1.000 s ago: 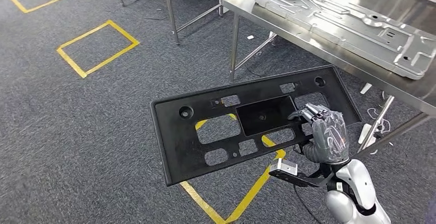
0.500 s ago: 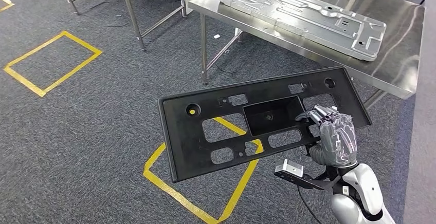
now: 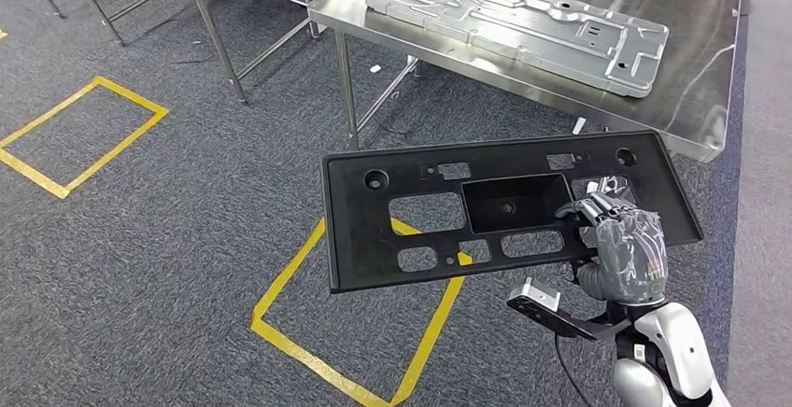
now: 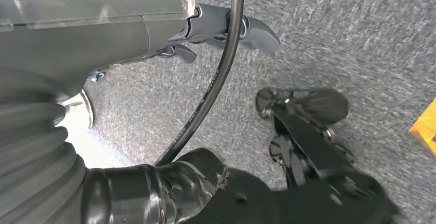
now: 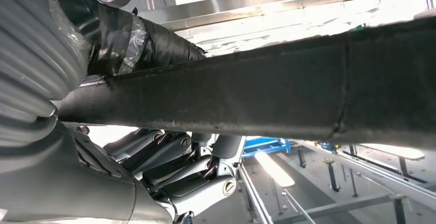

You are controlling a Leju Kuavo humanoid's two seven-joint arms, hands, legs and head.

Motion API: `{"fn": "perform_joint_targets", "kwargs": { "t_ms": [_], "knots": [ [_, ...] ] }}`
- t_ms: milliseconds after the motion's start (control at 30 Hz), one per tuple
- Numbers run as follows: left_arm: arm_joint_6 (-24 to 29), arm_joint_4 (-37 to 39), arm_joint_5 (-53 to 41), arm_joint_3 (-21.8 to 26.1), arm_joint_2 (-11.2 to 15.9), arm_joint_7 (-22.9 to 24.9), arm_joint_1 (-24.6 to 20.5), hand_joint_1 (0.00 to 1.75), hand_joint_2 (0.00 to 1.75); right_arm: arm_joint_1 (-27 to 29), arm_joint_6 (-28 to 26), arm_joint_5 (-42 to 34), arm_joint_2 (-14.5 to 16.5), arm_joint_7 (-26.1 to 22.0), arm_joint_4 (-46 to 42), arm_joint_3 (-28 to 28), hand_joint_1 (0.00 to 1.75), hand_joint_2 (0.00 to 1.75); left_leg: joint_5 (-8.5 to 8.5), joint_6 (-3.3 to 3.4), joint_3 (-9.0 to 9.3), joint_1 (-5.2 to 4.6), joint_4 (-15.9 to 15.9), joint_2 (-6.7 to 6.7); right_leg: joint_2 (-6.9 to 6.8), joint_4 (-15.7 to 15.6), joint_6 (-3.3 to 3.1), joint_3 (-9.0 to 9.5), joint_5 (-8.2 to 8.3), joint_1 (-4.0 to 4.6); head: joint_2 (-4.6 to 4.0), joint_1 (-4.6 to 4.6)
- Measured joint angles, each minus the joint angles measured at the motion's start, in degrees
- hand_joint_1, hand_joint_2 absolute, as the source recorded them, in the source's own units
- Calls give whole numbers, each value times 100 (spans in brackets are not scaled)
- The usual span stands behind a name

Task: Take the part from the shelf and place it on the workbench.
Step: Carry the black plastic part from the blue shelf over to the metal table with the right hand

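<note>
Grey carpet (image 3: 168, 230) covers the floor, marked with yellow tape outlines: one square (image 3: 79, 136) off to the left and another (image 3: 355, 332) partly under the carried piece. Beyond it stands a stainless steel table (image 3: 700, 99) on thin metal legs, its top shiny and reflecting the light. A long silver stamped metal panel (image 3: 523, 24) lies flat across that top, running nearly from end to end. More steel legs and crossbars of other frames (image 3: 215, 43) stand further back on the left.

Near the table's front edge, the black plastic part (image 3: 448, 225) is up in the air, held tilted over the carpet, well clear of the floor and not yet on the table. It is a wide flat plate with several cut-out windows and a sunken rectangular pocket in the middle. The right hand (image 3: 621, 244) grips it at its right end, fingers (image 3: 598, 206) curled over the top face; the right wrist view shows the part's dark edge (image 5: 257, 95) clamped with the fingers (image 5: 169, 157) wrapped on one side.

The left hand (image 4: 221, 26) hangs over the carpet with nothing in it, fingers stretched out loosely.
</note>
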Motion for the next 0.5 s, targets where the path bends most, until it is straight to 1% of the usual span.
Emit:
{"fn": "perform_joint_targets", "kwargs": {
  "t_ms": [33,67,100,133,167,200,233,267,333,367,400,433,500],
  "knots": [
    [-4,0,7,0,0,-1,2,0,175,3,15,15,1,1,-3,-2,175,175,-47,-7,-161,0,254,-3,18,11,-9,11,-23,8,0,0],
    [-7,0,12,-1,0,-3,5,0,175,6,28,27,1,1,-3,-3,175,175,26,-5,-227,0,304,-4,40,24,-8,29,-50,13,0,0],
    [-9,0,15,-1,0,-5,8,0,175,6,36,34,1,1,-6,-4,175,175,209,5,-177,-1,128,-5,66,41,2,56,-81,16,0,-1],
    [-10,0,18,-1,3,-7,12,0,175,5,39,39,1,1,-12,-6,175,175,454,27,-35,-3,-222,-11,88,61,17,89,-120,17,0,0],
    [-11,0,19,-1,8,-8,17,0,175,3,40,41,1,1,-20,-9,175,175,629,56,132,-15,-586,-23,104,82,41,117,-161,24,0,1],
    [-11,0,19,-1,14,-9,18,0,175,-1,41,42,1,1,-28,-13,175,175,733,87,277,-26,-890,-33,118,107,72,130,-199,32,0,2],
    [-12,0,19,-1,20,-10,14,0,175,-6,41,43,0,1,-37,-16,175,175,759,113,362,-38,-1070,-42,123,122,105,134,-227,36,0,3],
    [-12,0,19,-1,23,-11,8,0,175,-8,43,43,-1,1,-42,-18,175,175,719,140,393,-50,-1133,-48,125,141,143,133,-235,42,0,3],
    [-14,0,19,-1,23,-13,-8,0,175,-10,47,45,-2,1,-55,-20,175,175,702,196,441,-40,-1194,-47,119,177,197,139,-244,36,0,2],
    [-15,0,19,0,23,-13,-6,0,175,-12,49,46,-4,1,-62,-22,175,175,693,230,489,-30,-1226,-44,106,253,223,122,-272,34,0,6],
    [-18,0,19,0,22,-13,-2,0,175,-21,49,46,-9,1,-70,-26,175,175,686,260,545,-18,-1257,-39,91,404,247,52,-347,27,0,12],
    [-21,0,19,0,22,-14,3,0,175,-29,49,46,-13,1,-77,-30,175,175,675,283,592,-10,-1285,-32,76,652,272,-84,-460,18,0,16],
    [-27,0,20,0,22,-16,8,0,175,-33,55,46,-21,1,-80,-35,175,175,633,305,642,-10,-1298,-27,58,1335,316,-519,-717,-2,0,20]
  ]
}}
